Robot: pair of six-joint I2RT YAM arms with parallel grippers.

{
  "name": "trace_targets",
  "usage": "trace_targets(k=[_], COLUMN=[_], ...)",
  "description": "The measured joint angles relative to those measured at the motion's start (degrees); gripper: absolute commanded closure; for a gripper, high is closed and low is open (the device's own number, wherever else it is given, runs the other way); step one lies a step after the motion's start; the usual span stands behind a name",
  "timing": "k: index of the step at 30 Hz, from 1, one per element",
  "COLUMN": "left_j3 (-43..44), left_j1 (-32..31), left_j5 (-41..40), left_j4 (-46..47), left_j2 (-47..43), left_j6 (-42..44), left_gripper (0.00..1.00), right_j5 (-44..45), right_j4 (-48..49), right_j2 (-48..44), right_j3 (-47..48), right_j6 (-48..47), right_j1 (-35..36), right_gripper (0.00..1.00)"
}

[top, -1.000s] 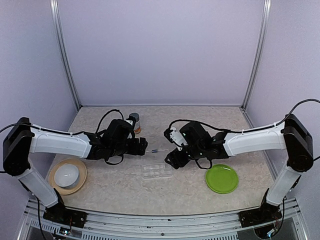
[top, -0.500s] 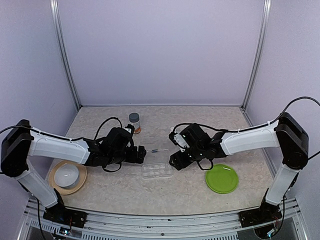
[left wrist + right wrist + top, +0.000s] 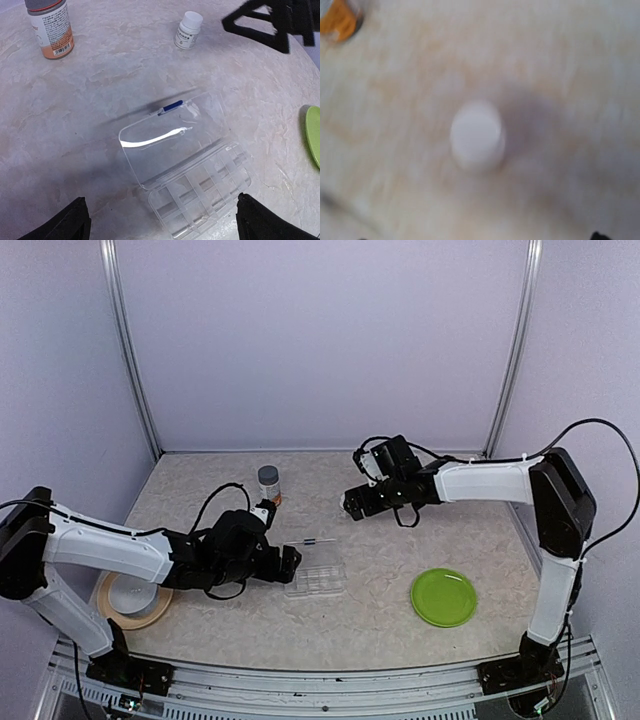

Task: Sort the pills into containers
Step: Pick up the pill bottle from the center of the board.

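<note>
Bottle (image 3: 50, 29) upright, gray cap up; vial (image 3: 188, 31) upright, cap up.

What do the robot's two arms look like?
The left arm and the right arm have smooth white shells and chunky black joints. The left gripper and the right gripper are black and two-pronged. Thin black cables loop over the arms.

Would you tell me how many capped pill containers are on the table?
2: the gray-capped bottle stands back left; the white-capped vial stands to its right, behind the open organizer.
</note>
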Motion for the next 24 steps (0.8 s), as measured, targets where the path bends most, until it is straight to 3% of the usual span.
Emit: trace_targets(k=[11, 21, 24], left_j3=[-1.2, -0.7, -0.4], left_j1=[-7.7, -12.9, -13.2], left_j5=[-2.7, -5.2, -5.8], left_j4=[-2.6, -5.1, -5.7], left_j2=[-0.4, 4.9, 6.9], left_j6=[2.0, 4.0, 4.1], left_gripper=[0.01, 0.01, 0.01], right_j5=[-0.7, -0.9, -1.3], right_j4=[-2.9, -3.2, -3.1], right_j2=[15.2, 18.0, 18.0], right_j3=[16.1, 17.0, 17.0], right_j6=[-3.2, -4.9, -5.3], right_j1=[-2.1, -2.6, -2.6], right_gripper=[0.16, 0.44, 0.48])
